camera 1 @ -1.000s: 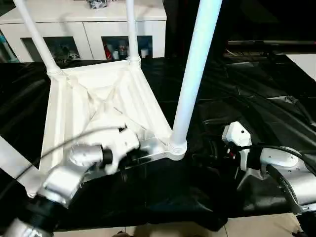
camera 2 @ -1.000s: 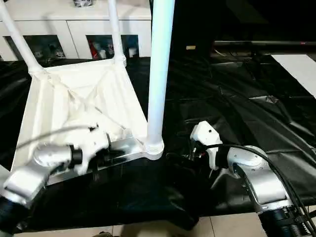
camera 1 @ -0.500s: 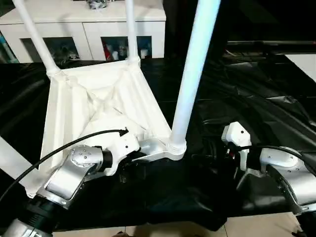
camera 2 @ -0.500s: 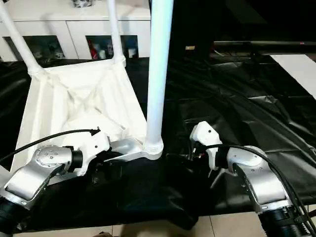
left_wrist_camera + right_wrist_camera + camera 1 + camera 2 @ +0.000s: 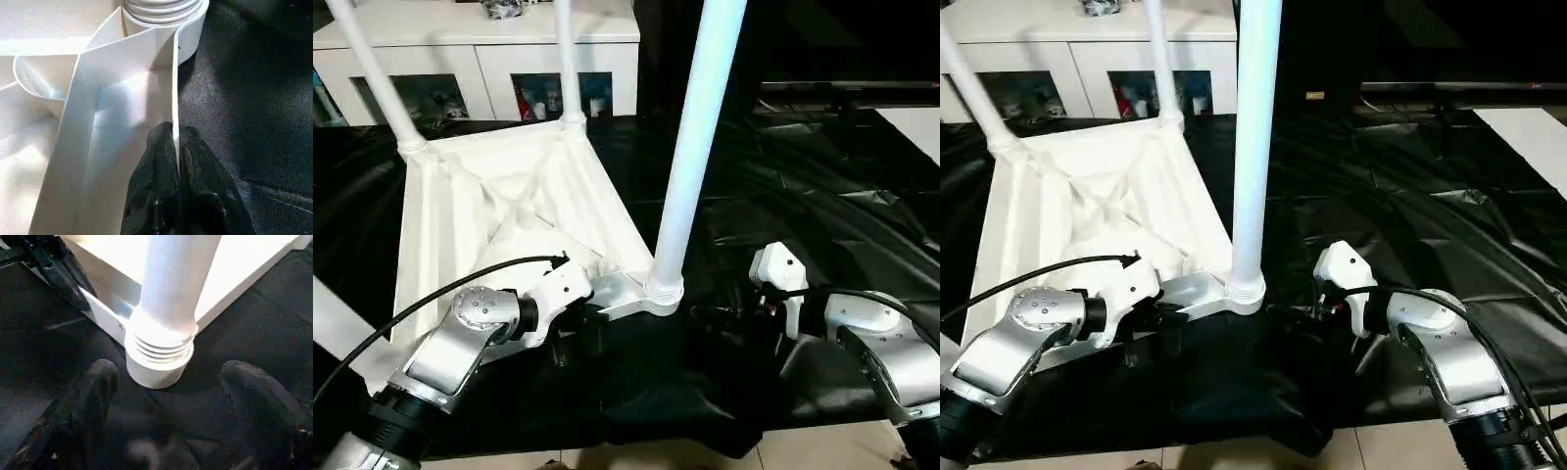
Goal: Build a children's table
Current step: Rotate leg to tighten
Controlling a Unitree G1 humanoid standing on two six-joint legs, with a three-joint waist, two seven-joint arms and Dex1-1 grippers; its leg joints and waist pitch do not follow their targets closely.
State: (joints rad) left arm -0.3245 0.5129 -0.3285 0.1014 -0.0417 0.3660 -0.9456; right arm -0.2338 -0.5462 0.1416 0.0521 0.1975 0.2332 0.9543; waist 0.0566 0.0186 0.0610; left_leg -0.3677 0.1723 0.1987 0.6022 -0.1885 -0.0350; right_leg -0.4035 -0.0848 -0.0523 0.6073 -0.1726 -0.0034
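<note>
The children's table top (image 5: pixel 509 196) lies upside down on the black sheet, ribbed underside up. White legs stand in its corner sockets: the near one (image 5: pixel 690 147), two far ones (image 5: pixel 372 73) (image 5: pixel 565 59), and one at the left edge (image 5: pixel 333 323). My left gripper (image 5: pixel 175 131) is shut on the thin near rim (image 5: pixel 174 88), one black finger on each side, a short way from the near corner socket (image 5: pixel 664 291). My right gripper (image 5: pixel 168 369) stands open just to the right of that socket (image 5: pixel 159 357), its fingers (image 5: pixel 95 391) low on the sheet and apart from it.
A white cabinet (image 5: pixel 489 39) with glass-fronted compartments stands behind the table. The crumpled black sheet (image 5: pixel 822 196) covers the surface to the right. Pale floor (image 5: pixel 656 455) shows past the sheet's near edge.
My left gripper closed on the near rim. The right arm has stayed put.
</note>
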